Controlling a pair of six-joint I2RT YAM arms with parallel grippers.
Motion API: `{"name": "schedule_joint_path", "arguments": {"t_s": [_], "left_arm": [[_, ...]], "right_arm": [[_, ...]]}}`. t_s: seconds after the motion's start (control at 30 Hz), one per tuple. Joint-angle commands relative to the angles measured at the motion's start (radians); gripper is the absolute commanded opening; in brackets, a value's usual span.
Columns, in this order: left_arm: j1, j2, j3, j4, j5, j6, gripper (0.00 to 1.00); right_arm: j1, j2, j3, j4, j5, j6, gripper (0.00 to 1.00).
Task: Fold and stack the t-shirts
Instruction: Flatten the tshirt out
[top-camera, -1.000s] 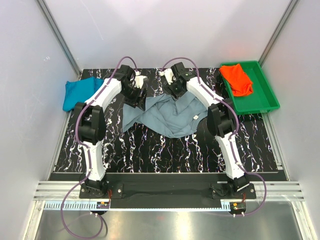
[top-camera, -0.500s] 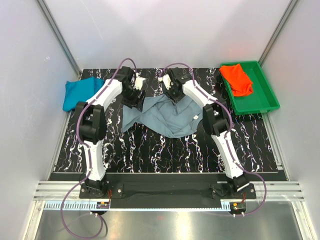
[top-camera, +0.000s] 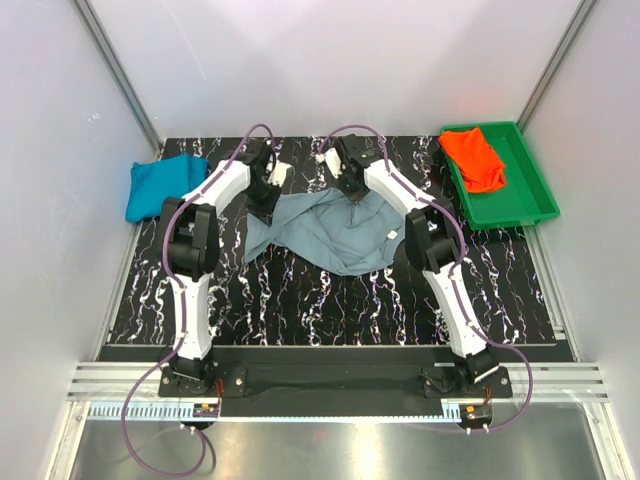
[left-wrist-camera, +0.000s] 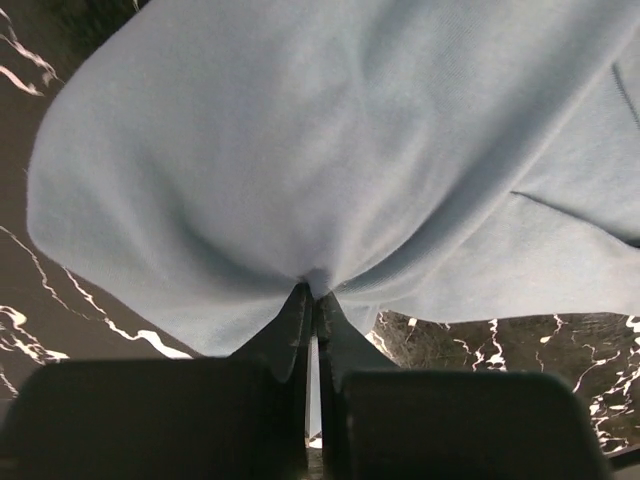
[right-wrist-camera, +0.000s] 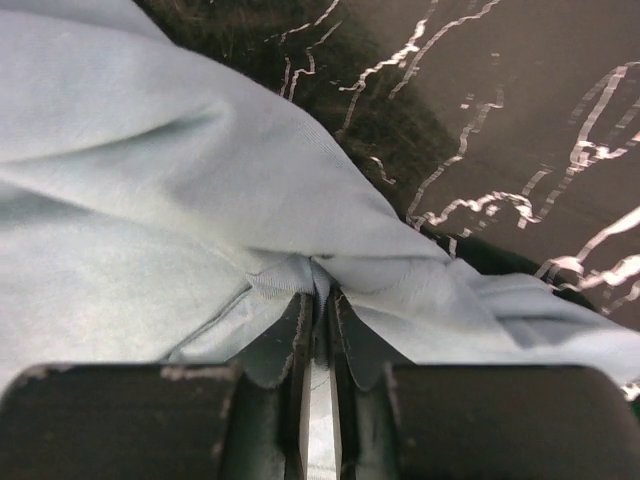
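On the marbled table (top-camera: 300, 300), the grey-blue t-shirt (top-camera: 335, 235) lies nearward from its far edge, clenched by left tool (left-wrist-camera: 312, 300) and right tool (right-wrist-camera: 318, 285)

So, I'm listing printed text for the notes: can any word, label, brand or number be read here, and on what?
No text can be read in any view.
White tag on the grey-blue t-shirt: too small to read.
Tick-marked strip at the near edge: marks only, no legible numbers.
Wrist views: no print shows.
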Motion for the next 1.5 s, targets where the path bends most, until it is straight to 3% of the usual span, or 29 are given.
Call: {"name": "schedule_joint_path", "arguments": {"t_s": [0.0,0.27,0.4,0.57,0.83,1.27,1.37,1.47], "left_arm": [[0.001,-0.022,0.061,0.018,-0.015,-0.007,0.0],[0.021,-0.108,0.133,0.024,-0.027,-0.009,0.0],[0.023,-0.158,0.139,0.033,-0.027,-0.018,0.0],[0.023,-0.238,0.134,0.045,-0.021,-0.035,0.0],[0.029,-0.327,0.186,0.026,-0.004,-0.018,0.0],[0.046,-0.537,0.139,-0.076,0.15,0.054,0.0],[0.055,-0.565,0.145,-0.09,0.18,0.077,0.0],[0.081,-0.562,0.165,-0.097,0.316,0.134,0.0]], "right_arm": [[0.007,-0.116,0.018,-0.008,0.04,-0.007,0.13],[0.007,-0.206,0.029,-0.032,0.084,-0.007,0.08],[0.005,-0.255,0.014,-0.037,0.1,-0.001,0.0],[0.005,-0.317,-0.045,-0.046,0.057,0.046,0.0],[0.005,-0.372,-0.039,-0.031,0.127,0.022,0.0],[0.005,-0.709,-0.215,-0.077,0.013,-0.013,0.0],[0.005,-0.731,-0.235,-0.084,-0.024,-0.018,0.0],[0.004,-0.717,-0.247,-0.086,-0.05,-0.013,0.0]]}}
